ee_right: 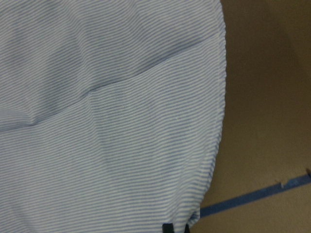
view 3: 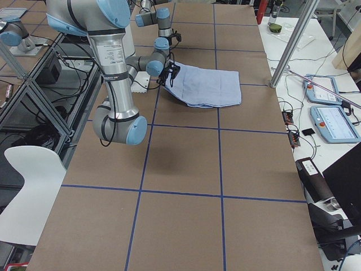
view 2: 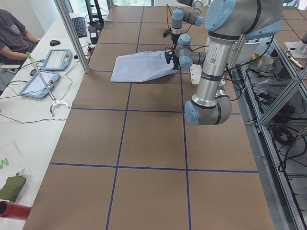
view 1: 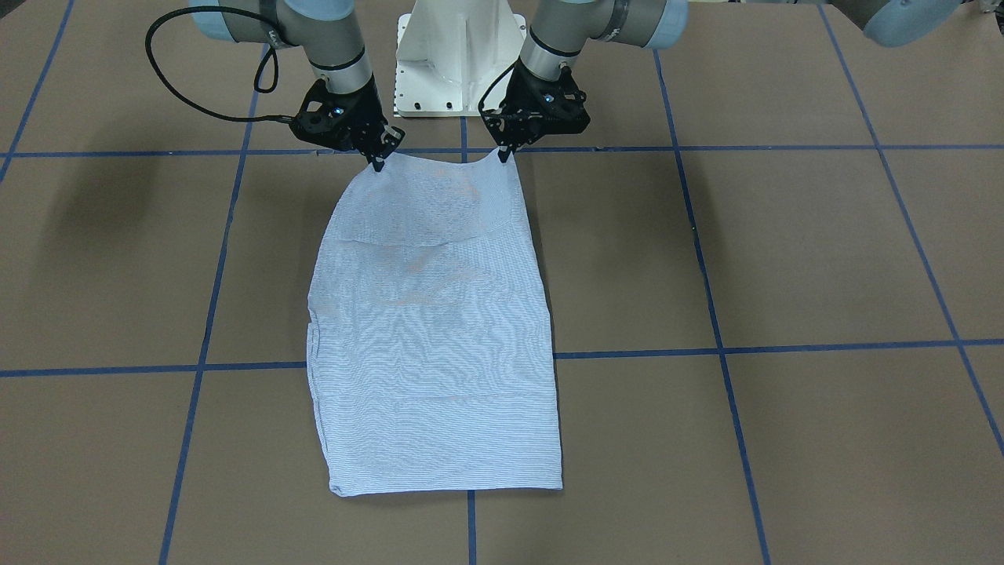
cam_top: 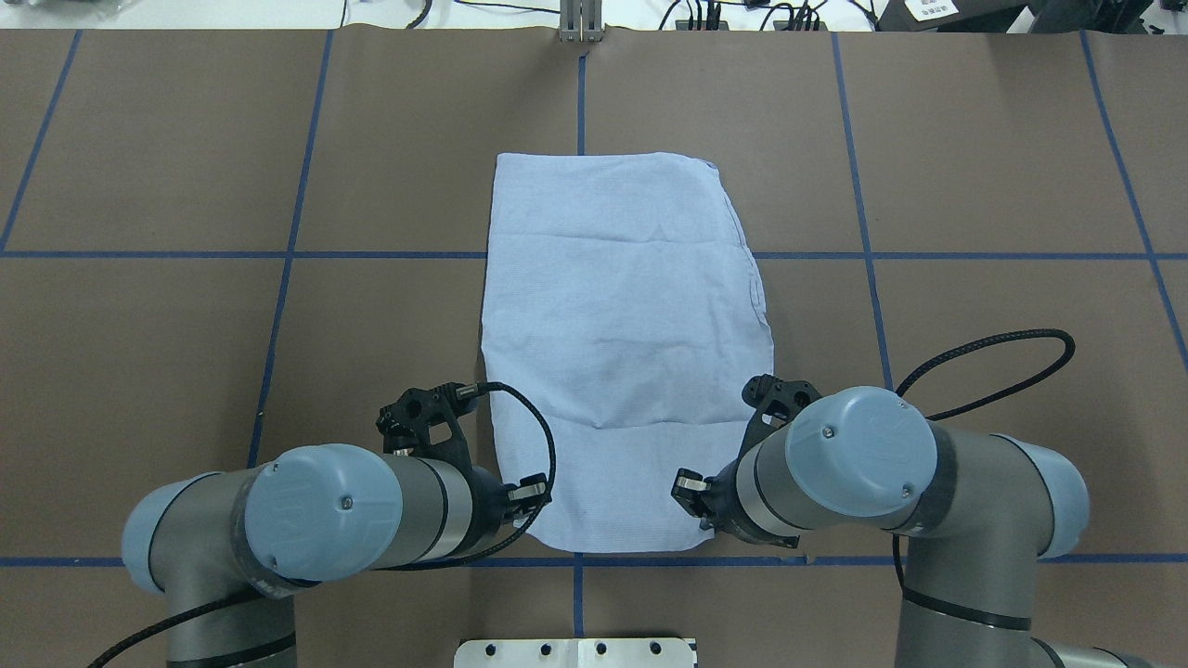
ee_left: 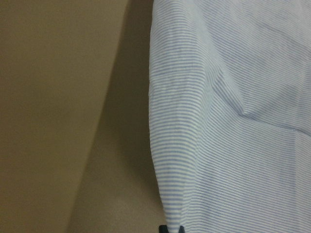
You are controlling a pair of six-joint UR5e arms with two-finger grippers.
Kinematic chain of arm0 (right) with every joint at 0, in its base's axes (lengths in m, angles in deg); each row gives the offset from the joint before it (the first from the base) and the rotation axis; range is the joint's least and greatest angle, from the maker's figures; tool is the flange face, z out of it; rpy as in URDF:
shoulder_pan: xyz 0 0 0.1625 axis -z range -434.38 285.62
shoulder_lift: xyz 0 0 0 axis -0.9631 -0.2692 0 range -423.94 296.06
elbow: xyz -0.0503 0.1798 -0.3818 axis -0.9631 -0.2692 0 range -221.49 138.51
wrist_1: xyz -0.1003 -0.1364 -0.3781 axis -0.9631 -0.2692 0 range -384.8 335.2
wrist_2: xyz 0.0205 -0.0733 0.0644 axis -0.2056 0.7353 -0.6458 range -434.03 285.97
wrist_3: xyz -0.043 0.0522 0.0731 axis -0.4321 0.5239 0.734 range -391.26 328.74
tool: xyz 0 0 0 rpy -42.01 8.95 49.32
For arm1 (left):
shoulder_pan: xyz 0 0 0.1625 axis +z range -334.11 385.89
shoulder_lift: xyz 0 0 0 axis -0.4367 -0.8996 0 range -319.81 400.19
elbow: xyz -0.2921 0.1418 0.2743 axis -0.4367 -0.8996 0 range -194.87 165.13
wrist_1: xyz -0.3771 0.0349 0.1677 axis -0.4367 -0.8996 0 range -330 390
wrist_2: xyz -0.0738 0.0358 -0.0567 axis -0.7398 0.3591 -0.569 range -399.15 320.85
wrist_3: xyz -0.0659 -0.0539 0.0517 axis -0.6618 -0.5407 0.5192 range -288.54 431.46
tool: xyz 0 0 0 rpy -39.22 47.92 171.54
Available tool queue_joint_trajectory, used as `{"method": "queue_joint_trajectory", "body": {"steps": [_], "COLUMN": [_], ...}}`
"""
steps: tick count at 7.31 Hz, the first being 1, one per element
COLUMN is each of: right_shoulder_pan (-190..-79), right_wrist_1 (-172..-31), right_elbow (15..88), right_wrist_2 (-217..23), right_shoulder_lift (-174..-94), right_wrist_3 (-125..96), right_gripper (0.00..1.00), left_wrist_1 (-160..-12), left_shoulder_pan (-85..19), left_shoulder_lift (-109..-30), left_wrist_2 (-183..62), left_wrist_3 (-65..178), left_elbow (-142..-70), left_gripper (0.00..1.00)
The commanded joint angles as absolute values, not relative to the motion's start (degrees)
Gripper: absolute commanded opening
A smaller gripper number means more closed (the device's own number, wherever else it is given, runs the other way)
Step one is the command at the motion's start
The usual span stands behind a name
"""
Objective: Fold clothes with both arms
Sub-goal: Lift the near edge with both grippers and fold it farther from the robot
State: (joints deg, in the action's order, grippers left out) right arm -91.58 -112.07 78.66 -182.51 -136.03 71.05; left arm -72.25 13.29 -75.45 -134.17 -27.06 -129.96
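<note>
Shirt [view 1: 431, 329]: folded into a long panel, lying mid-way across the surface [view 1: 784, 251], with its robot-side edge lifted.
Left claw [view 1: 503, 155]: clenched on one corner of that edge.
Right claw [view 1: 378, 163]: clenched on the other corner.

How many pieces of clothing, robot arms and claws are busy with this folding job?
Shirts: 1, the striped shirt
Robot arms: 2, the left arm and the right arm
Claws: 2, the left claw and the right claw, each pinching a shirt corner
Total: 5
</note>
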Motion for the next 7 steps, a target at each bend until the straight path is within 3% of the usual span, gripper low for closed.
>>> {"method": "queue_joint_trajectory", "body": {"steps": [1,3,7], "right_shoulder_pan": [-92.0,-91.7,-97.4], "right_wrist_1": [-112.4,-112.4,-112.3], "right_elbow": [83.2,86.5,85.6], "right_wrist_2": [-192.2,-192.9,-196.1], "right_shoulder_lift": [-138.3,-140.8,-139.6], "right_wrist_3": [71.0,71.0,70.4], "right_gripper": [0.00,0.00,0.00], "left_wrist_1": [-70.3,-58.7,-57.3], "left_shoulder_pan": [16.5,18.6,17.8], "left_shoulder_lift": [-74.0,-73.5,-75.3], "left_wrist_2": [-134.2,-136.8,-137.9], "left_wrist_3": [-27.1,-27.1,-24.7], "left_elbow": [-134.0,-143.7,-143.9], "left_gripper": [0.00,0.00,0.00]}}
